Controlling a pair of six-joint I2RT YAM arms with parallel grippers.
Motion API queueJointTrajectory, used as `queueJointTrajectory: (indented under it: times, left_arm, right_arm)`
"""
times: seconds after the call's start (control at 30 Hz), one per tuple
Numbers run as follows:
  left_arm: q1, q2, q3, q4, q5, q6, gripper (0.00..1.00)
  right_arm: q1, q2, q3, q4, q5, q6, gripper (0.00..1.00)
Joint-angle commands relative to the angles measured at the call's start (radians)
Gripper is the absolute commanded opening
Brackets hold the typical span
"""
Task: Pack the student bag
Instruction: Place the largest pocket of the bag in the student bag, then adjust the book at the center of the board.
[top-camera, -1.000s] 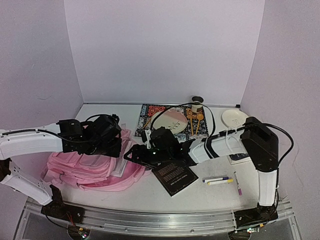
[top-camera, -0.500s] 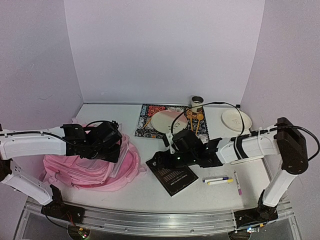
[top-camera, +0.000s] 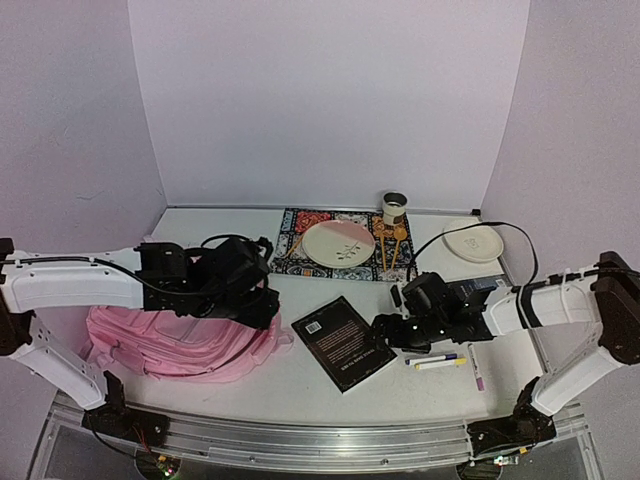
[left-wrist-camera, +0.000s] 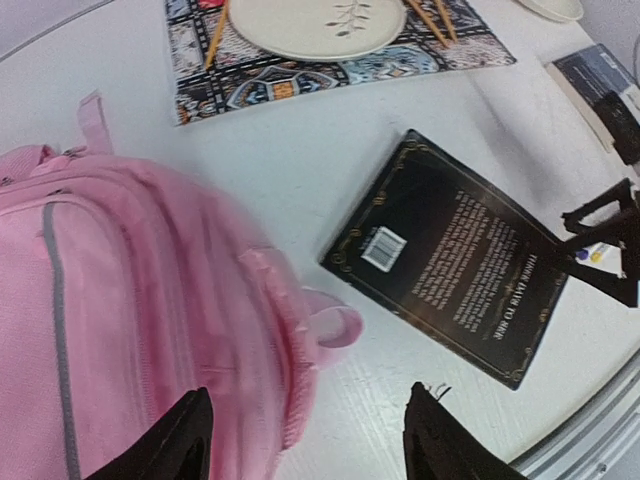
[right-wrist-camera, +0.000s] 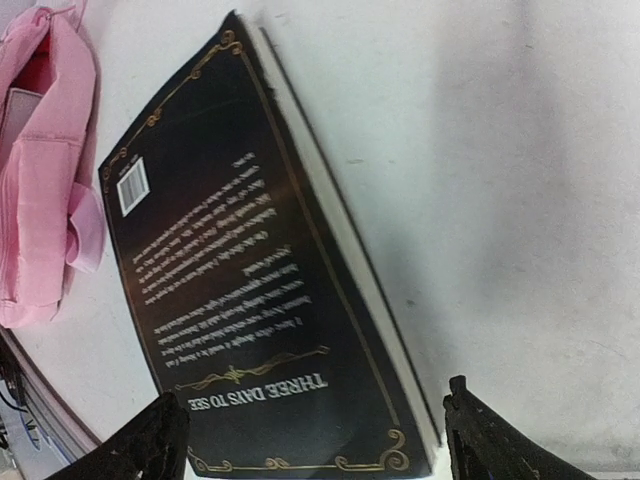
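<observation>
Top external view: pink student bag (top-camera: 170, 340) lying flat at the near left of the white table (top-camera: 300, 385), both arms reaching inward over it.

The left gripper (top-camera: 262, 300) hovers over the bag's right edge. In the left wrist view its fingers (left-wrist-camera: 185, 435) stand apart with nothing between them, above the bag (left-wrist-camera: 120, 300) and its small pink loop. Just right of the bag a black hardback book (top-camera: 345, 342) lies back cover up, barcode toward the bag. The right gripper (top-camera: 385, 330) sits at the book's right edge. The right wrist view shows its jaws spread wide across the book (right-wrist-camera: 260, 290), gripping nothing, though whether a fingertip touches the cover is hard to tell. Two markers (top-camera: 437, 360) lie just beyond it. A patterned placemat (top-camera: 295, 240) with a plate (top-camera: 338, 243) sits farther back.
</observation>
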Motion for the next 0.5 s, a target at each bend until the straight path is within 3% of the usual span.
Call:
queueJointTrajectory:
  times: [0.0, 0.47]
  left_arm:
    - [-0.074, 0.099, 0.106, 0.043, 0.007, 0.013, 0.72]
    - [-0.233, 0.516, 0.324, 0.094, -0.010, 0.133, 0.85]
  right_arm:
    - [-0.028, -0.064, -0.053, -0.050, 0.012, 0.012, 0.87]
    - [-0.031, -0.050, -0.045, -0.040, -0.015, 0.005, 0.86]
